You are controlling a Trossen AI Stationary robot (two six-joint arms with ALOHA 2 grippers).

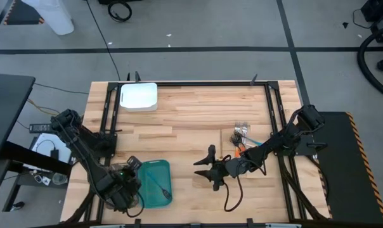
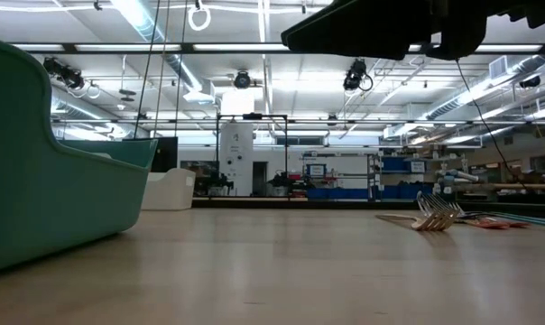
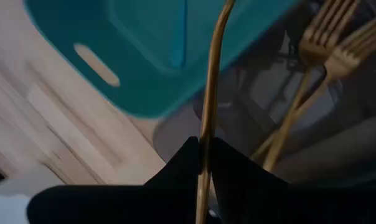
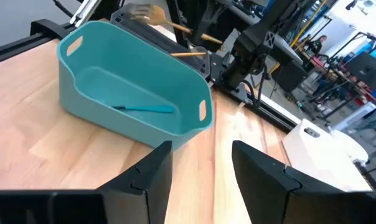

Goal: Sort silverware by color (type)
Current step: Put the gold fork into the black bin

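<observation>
Left gripper [image 1: 127, 193] at the table's near-left corner, about 7 o'clock from table centre, fingers [image 3: 175, 168] pinched tight on a slim gold utensil [image 3: 211, 93]; its head is out of frame so type can't be told. Just past those fingers, two gold forks [image 3: 319, 56] lying in a grey tray [image 3: 263, 93], seen in the left wrist view. Teal tray [image 1: 155, 183] touching or just beside the left gripper at its 3 o'clock, with one teal-blue utensil [image 4: 144, 108] lying flat on its floor. Right gripper [image 1: 207, 171] near table centre, slightly toward 5 o'clock, above the bare wood, fingers [image 4: 147, 171] part open with nothing between them, pointing toward the teal tray. Remaining silverware pile [image 1: 242, 136] at about 3 o'clock from centre, beside the right arm: silver forks fanned out, an orange piece [image 1: 240, 151] and a teal-blue piece [image 1: 255, 142] next to them; low view shows fork tines [image 2: 435, 215] resting on the tabletop. White tray [image 1: 139, 97] at the far-left, about 11 o'clock, well apart from everything else.
</observation>
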